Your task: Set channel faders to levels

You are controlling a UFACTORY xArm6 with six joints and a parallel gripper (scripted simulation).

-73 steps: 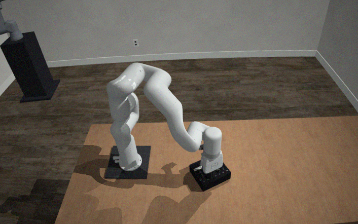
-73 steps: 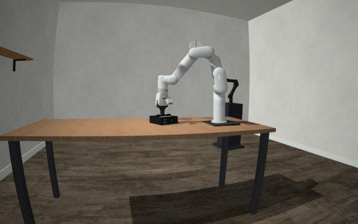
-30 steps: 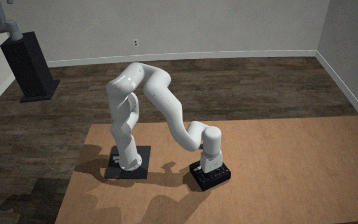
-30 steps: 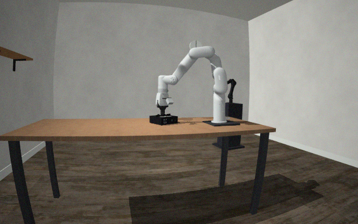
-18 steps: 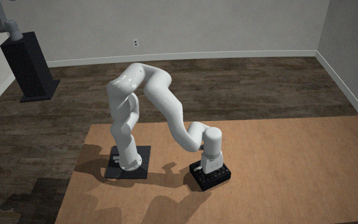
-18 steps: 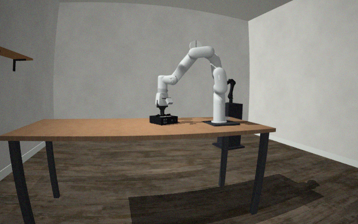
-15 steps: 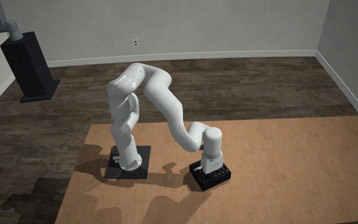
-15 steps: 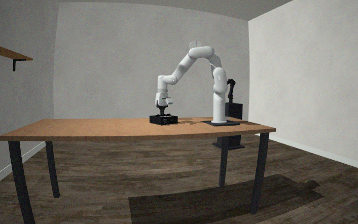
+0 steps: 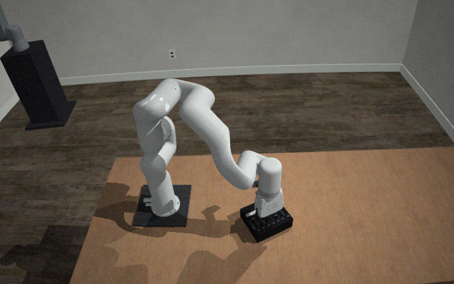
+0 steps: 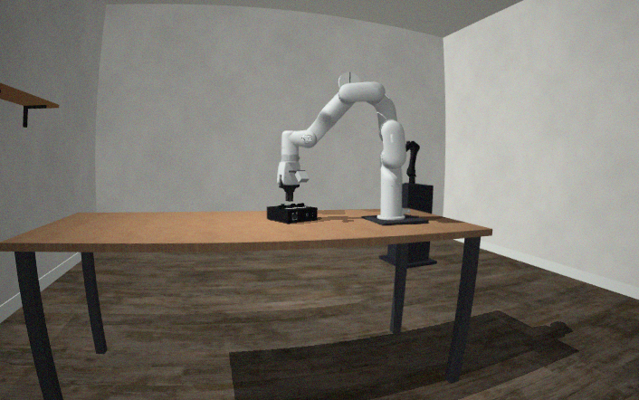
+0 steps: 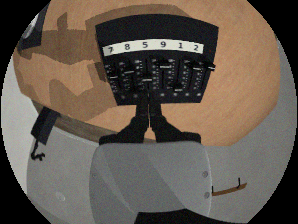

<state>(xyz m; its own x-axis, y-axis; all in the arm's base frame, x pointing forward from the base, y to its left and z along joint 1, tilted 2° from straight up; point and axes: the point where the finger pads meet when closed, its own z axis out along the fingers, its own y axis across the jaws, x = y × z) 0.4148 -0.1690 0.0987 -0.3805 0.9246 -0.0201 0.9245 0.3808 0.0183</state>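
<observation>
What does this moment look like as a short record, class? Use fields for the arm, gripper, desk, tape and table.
arm: white arm bent over, wrist pointing straight down above the desk
gripper: gripper shut, nothing held, fingertips together low over the faders
desk: black lighting desk standing level on the table, near the arm's base plate
tape: white strip along the far edge, digits reading 7 8 5 9 1 2
table: wooden table on dark legs
</observation>
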